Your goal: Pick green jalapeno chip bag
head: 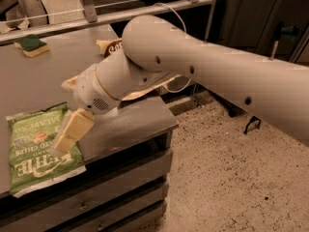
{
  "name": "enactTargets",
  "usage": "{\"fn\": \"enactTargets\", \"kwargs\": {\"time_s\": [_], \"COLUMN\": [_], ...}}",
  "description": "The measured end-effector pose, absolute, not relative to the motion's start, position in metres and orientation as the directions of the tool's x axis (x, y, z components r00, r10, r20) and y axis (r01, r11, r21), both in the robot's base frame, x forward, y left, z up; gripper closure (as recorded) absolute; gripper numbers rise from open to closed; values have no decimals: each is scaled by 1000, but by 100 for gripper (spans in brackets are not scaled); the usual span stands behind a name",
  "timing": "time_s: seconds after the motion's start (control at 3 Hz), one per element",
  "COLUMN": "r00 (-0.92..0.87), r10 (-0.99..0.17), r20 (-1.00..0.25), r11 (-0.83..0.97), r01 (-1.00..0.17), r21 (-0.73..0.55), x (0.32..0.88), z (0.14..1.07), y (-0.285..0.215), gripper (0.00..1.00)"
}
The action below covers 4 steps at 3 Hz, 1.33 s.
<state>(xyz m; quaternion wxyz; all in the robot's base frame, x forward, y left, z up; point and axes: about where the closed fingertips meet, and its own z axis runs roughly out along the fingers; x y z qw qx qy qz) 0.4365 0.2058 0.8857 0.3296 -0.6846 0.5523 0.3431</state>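
Note:
The green jalapeno chip bag (35, 151) lies flat on the grey table (130, 122) near its front left edge, with white lettering and white sealed ends. My gripper (68, 133), cream-coloured, hangs from the big white arm (193, 66) and points down-left. Its tip overlaps the bag's right edge in the picture. I cannot tell whether it touches the bag.
A green-and-yellow sponge (31, 44) lies at the back left of the table. A brown-and-cream chip bag (110, 46) lies at the back, mostly hidden behind the arm. Drawers (96, 197) sit under the table. Speckled floor (231, 178) lies to the right.

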Motion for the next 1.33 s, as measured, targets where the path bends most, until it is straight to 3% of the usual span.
{"fn": "enactTargets", "kwargs": {"time_s": [0.67,1.0,1.33], "r00": [143,147,146], "r10": [-478,-476,-475], "r20": [-866,-867,-868], "r11": [-214,-224,-224], "r01": [-976,-974,-974], "r21": [-44,-42,-41], "x": [439,439,439], "z": [856,848,844], "y": [262,272,275], "gripper": [0,14,38]}}
